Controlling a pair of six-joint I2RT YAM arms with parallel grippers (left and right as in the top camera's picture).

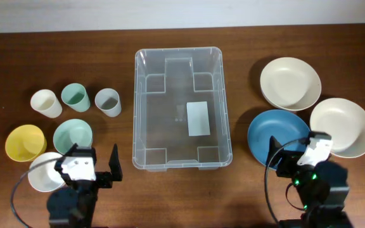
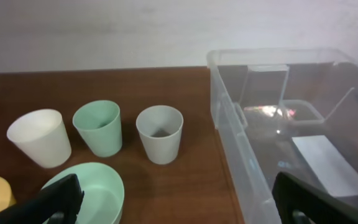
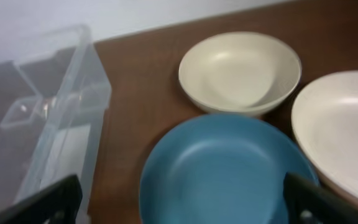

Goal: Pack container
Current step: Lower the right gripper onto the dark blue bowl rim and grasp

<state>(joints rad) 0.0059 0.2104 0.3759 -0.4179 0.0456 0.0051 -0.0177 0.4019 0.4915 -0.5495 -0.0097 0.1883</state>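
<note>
The container [image 1: 141, 107] is a large clear bin with a white label on its base, empty, at the table's middle. It also shows in the left wrist view [image 2: 241, 143] and the right wrist view [image 3: 55, 112]. My left gripper [image 1: 90, 159] is open and empty near the front edge, left of the bin, its fingers [image 2: 179, 205] spanning a green bowl's edge and the bin's wall. My right gripper [image 1: 296, 152] is open and empty, its fingers [image 3: 182, 205] spread above a blue plate [image 3: 225, 168].
Left of the bin stand a white cup [image 1: 46, 103], a green cup [image 1: 75, 97] and a grey cup [image 1: 108, 101], with yellow [image 1: 25, 142], green [image 1: 73, 135] and white [image 1: 40, 174] bowls in front. On the right lie a cream bowl [image 1: 290, 83], the blue plate [image 1: 277, 136] and a cream plate [image 1: 343, 126].
</note>
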